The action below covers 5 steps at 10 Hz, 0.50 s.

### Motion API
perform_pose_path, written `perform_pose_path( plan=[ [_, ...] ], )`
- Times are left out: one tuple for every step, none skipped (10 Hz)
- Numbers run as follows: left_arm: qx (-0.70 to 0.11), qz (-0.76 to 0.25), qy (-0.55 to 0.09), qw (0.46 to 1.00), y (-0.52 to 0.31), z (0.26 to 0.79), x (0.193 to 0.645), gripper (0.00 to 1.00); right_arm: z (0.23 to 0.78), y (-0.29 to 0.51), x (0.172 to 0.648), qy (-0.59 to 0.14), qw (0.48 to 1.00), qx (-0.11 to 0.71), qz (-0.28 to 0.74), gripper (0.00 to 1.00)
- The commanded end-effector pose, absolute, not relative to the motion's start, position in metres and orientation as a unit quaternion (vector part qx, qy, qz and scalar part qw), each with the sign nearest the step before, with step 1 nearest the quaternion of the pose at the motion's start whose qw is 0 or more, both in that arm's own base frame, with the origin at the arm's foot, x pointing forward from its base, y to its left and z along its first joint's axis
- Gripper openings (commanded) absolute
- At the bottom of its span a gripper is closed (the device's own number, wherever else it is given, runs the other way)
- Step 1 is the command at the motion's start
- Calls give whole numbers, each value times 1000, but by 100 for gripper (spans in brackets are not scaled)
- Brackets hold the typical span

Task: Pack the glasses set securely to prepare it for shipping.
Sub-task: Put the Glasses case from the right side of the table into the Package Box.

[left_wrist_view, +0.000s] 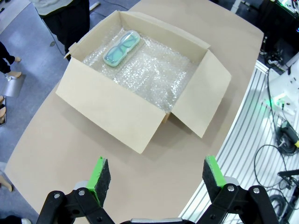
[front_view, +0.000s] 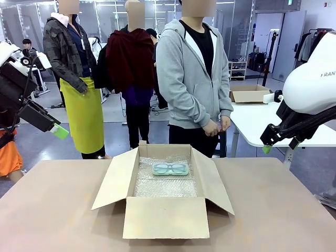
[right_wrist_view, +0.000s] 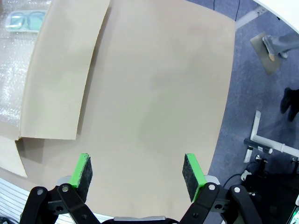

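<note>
Grey-floored workroom; matte tan surface. Brown cardboard box, flaps spread, lined with crinkled clear bubble wrap; the flat, rounded mint-green case with dark-framed glasses lies on the wrap at the box's far end. Left end effector and right end effector: green pads spread wide, empty.

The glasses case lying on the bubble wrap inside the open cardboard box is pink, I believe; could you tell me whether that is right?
Not quite: the case is mint-green, not pink, as the front view shows. The rest holds: it lies on the bubble wrap inside the open cardboard box.
</note>
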<state>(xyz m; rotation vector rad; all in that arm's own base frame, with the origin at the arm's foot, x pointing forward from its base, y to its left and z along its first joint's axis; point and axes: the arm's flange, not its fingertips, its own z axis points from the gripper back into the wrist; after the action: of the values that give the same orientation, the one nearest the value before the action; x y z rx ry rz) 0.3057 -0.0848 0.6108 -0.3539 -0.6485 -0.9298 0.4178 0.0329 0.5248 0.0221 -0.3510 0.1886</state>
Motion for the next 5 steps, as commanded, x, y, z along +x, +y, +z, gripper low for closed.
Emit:
perform_pose_path(
  plan=[
    [-172,-441,-308,825,-83,613,305,100,525,33,418,-174,980,11,94,98],
    [-172,-441,-308,825,-83,613,305,100,525,33,418,-174,980,11,94,98],
    [-172,-441,-308,825,-83,613,305,100,525,33,418,-174,980,11,94,98],
    [-172,-441,-308,825,-83,613,305,100,525,33,418,-174,980,11,94,98],
    [-172,-441,-308,825,-83,613,305,100,525,33,418,-174,980,11,94,98]
  ],
)
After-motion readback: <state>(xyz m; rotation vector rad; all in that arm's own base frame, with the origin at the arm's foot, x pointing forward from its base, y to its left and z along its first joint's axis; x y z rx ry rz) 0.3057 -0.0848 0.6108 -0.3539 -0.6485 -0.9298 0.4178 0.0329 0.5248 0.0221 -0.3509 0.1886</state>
